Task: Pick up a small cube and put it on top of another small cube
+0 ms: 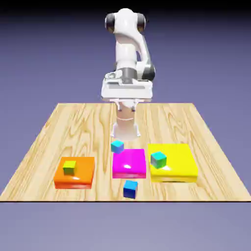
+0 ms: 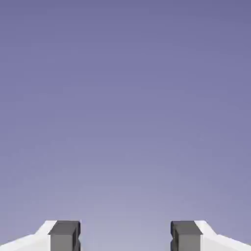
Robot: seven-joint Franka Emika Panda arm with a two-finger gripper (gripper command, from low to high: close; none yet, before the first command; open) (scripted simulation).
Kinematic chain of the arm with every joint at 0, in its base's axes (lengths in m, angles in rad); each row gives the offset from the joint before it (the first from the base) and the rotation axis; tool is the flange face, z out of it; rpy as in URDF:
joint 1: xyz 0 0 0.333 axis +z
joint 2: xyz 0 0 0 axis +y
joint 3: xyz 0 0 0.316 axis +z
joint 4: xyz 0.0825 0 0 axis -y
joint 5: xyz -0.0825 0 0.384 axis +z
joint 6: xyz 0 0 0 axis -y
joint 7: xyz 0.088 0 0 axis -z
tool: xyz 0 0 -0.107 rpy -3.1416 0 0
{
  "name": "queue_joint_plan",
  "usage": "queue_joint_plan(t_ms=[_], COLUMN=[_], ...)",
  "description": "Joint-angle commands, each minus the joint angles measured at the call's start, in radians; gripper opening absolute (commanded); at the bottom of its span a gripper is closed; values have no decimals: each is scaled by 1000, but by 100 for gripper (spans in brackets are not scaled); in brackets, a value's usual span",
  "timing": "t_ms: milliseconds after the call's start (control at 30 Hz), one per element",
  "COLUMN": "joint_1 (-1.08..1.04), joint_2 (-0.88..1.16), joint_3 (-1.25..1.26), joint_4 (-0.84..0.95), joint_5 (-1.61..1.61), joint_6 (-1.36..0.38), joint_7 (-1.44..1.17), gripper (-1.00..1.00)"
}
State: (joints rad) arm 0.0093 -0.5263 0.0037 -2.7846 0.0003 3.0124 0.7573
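Fingers apart, high behind the magenta block

The gripper (image 2: 125, 236) stood with its fingers apart and nothing between them, raised well behind the magenta block (image 1: 129, 163), probably so that it had room to come down over a cube. The deep-blue cube (image 1: 130, 189) sat on the table (image 1: 98, 127) just in front of that block, its sides bare, which should have suited a pinch. The cyan cube (image 1: 117, 146) lay just behind the block, toward the exterior view's left. Left of the block, the orange block (image 1: 74, 180) bore a yellow-green cube (image 1: 69, 167); right of it, the yellow block (image 1: 179, 164) bore a teal-green cube (image 1: 158, 160), each block serving as a raised seat. The surface was pale, streaked wood, and beyond the block and table spread a plain blue-violet backdrop (image 1: 206, 59).
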Motion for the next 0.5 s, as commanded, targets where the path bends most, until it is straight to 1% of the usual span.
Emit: queue_joint_plan(t_ms=[0, 467], joint_1=[-2, -33], joint_2=[36, 544], joint_3=[3, 46], joint_4=[21, 316], joint_5=[0, 4], joint_6=[-20, -306], joint_7=[13, 202], gripper=[0, 0])
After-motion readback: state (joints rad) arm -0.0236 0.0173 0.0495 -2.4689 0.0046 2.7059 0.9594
